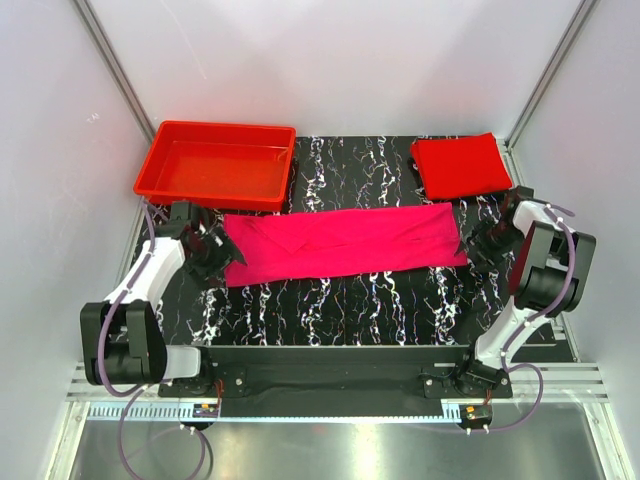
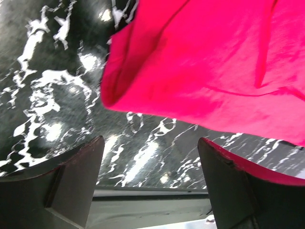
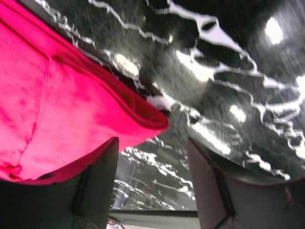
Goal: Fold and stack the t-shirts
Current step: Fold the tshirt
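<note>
Between my two grippers the magenta t-shirt (image 1: pixel 340 245) lies flat on the table (image 1: pixel 330 310), folded into one long band. Left gripper (image 1: pixel 208 252) sits just off one end, right gripper (image 1: pixel 482 243) just off the other. Beyond the right gripper, toward the far corner: red t-shirt (image 1: pixel 460 165), folded to a square. Beyond the left gripper, far side: red tray (image 1: pixel 150 175).

Step, as I judge it: lengthwise fold made, band laid down, crosswise fold due. Next move calls for taking one end low at the edge, catching every layer, carrying it over to the other end, edges matched. Stacking with the red one comes after.

Left gripper: jaws wide apart, empty; the band's folded edge lies ahead of the fingertips (image 2: pixel 86 157), not between them. Right gripper: jaws apart, somewhat less wide, empty; the band's corner sits just ahead of one finger. Cannot tell whether it touches.
</note>
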Tool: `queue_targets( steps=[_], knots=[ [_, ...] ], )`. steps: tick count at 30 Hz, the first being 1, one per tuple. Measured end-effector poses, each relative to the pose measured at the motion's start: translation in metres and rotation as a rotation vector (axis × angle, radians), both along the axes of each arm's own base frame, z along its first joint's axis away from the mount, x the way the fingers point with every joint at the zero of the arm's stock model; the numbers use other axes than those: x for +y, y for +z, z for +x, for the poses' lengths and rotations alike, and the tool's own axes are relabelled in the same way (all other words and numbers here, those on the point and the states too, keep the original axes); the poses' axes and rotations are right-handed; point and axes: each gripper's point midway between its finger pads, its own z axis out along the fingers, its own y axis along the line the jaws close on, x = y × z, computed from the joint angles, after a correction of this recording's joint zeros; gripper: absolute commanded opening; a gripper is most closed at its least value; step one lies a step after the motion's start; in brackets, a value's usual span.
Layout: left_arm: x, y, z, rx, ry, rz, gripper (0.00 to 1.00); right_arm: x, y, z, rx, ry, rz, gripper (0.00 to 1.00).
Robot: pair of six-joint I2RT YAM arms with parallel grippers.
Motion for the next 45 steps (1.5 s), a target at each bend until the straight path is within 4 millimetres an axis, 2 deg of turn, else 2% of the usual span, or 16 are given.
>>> queue_targets(
  steps=[6, 10, 14, 18, 22, 25, 26, 28, 29, 30, 33, 37, 39, 42, 44, 45],
  knots=[
    [-0.002, -0.008, 0.006, 0.013, 0.042, -0.02, 0.85, 0.001, -0.011, 0.006, 0.005, -0.012, 0.02, 0.66],
    [-0.002, -0.023, -0.011, 0.085, 0.078, -0.018, 0.84, 0.001, -0.011, 0.008, 0.005, -0.021, 0.023, 0.65],
    [0.003, -0.029, -0.019, 0.124, 0.119, 0.008, 0.84, 0.001, -0.011, 0.008, 0.007, -0.022, 0.024, 0.63],
    [0.005, -0.03, -0.017, 0.126, 0.148, 0.018, 0.82, 0.002, -0.012, 0.01, 0.012, -0.024, 0.032, 0.6],
    [0.007, -0.041, -0.012, 0.149, 0.157, 0.026, 0.76, 0.001, -0.012, 0.012, 0.011, -0.024, 0.033, 0.57],
    [0.007, -0.05, -0.008, 0.162, 0.159, 0.026, 0.68, 0.001, -0.013, 0.013, 0.012, -0.023, 0.035, 0.49],
    [0.007, -0.051, -0.007, 0.161, 0.158, 0.026, 0.61, 0.001, -0.013, 0.013, 0.012, -0.023, 0.035, 0.46],
    [0.007, -0.052, -0.004, 0.153, 0.162, 0.025, 0.48, 0.001, -0.014, 0.014, 0.011, -0.021, 0.034, 0.28],
    [0.007, -0.052, -0.003, 0.146, 0.159, 0.026, 0.38, 0.0, -0.015, 0.014, 0.009, -0.018, 0.029, 0.22],
    [0.008, -0.052, -0.001, 0.139, 0.159, 0.028, 0.21, 0.0, -0.016, 0.015, 0.009, -0.015, 0.031, 0.08],
    [0.009, -0.053, 0.0, 0.132, 0.154, 0.037, 0.0, 0.0, -0.018, 0.014, 0.011, -0.013, 0.032, 0.0],
    [0.015, -0.054, -0.001, 0.133, 0.149, 0.067, 0.0, 0.0, -0.017, 0.004, 0.017, -0.015, 0.011, 0.0],
    [0.02, -0.054, -0.003, 0.134, 0.16, 0.083, 0.0, 0.001, -0.016, -0.011, 0.038, -0.017, -0.015, 0.0],
    [0.03, -0.049, -0.011, 0.128, 0.191, 0.109, 0.02, 0.007, -0.014, -0.048, 0.102, -0.027, -0.035, 0.0],
    [0.036, -0.043, -0.019, 0.117, 0.209, 0.129, 0.26, 0.012, -0.012, -0.069, 0.132, -0.037, -0.039, 0.0],
    [0.039, -0.038, -0.022, 0.11, 0.216, 0.141, 0.4, 0.016, -0.01, -0.078, 0.145, -0.041, -0.035, 0.07]
  ],
)
